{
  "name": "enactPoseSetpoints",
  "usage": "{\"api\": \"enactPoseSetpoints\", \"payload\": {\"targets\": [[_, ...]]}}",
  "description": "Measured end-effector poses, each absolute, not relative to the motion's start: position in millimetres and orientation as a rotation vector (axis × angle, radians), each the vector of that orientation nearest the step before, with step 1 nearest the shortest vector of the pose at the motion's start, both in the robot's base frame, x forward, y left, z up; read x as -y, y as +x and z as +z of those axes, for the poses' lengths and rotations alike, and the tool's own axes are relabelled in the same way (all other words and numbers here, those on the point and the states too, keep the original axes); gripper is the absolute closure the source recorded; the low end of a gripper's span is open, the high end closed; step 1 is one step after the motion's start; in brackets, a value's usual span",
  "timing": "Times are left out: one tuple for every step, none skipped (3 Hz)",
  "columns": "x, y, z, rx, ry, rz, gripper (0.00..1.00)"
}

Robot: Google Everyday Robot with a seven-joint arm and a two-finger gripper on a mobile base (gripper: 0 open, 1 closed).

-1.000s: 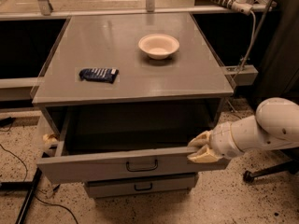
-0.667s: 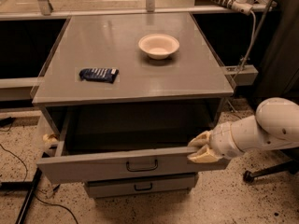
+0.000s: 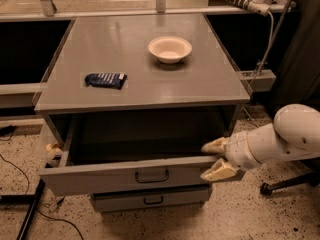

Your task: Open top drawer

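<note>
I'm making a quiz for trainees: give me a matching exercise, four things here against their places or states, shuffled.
1. shallow white bowl
2. dark blue wrapped packet
3. wide grey top drawer with black loop handle
4. cream-coloured gripper

A. pulled out
B. at the drawer front's right end
C. back right of the grey cabinet top
D. front left of the cabinet top

Pairs: 1-C, 2-D, 3-A, 4-B.

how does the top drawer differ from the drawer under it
The top drawer is pulled out, its dark inside showing; the lower drawer sits pushed in. The top drawer's front is wider and taller; the lower drawer's is narrower and slimmer. The gripper straddles the right end of the top drawer's front, fingers apart; nothing touches the lower drawer. Both are grey with dark loop handles.
</note>
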State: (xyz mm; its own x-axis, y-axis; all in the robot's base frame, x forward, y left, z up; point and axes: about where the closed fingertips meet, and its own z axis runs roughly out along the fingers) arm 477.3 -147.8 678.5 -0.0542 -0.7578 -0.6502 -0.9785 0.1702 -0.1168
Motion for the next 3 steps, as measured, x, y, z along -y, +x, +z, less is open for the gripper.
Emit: {"api": "enactPoseSetpoints", "payload": {"targets": [[155,447,658,-1.862,-1.605,0.575,0.0],[151,447,665,-1.862,-1.605,0.575,0.19],[151,446,668,-1.862,-1.605,0.577,0.43]]}}
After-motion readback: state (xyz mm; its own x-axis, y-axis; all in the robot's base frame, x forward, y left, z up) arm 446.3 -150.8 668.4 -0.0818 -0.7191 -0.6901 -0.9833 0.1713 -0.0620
